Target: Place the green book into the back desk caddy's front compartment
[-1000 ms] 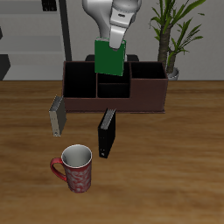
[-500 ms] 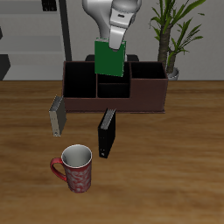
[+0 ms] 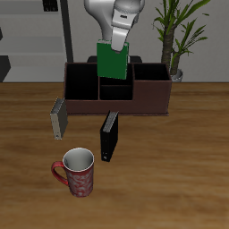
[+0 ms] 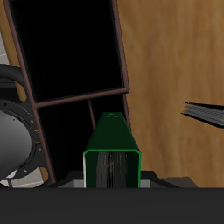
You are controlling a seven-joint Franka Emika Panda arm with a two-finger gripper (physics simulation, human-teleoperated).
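The gripper has moved down slightly since a moment ago: the gripper point(image 3: 120, 38) stays clamped on the green book point(image 3: 113, 60), holding it upright just above the back desk caddy point(image 3: 148, 97), over its divided middle section.

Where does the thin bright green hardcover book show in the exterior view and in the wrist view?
Exterior view: the green book hangs upright from the gripper, over the dark reddish-brown desk caddy.
Wrist view: the book is seen edge-on, close to the camera.
Shared landmark: the caddy's dark compartments.
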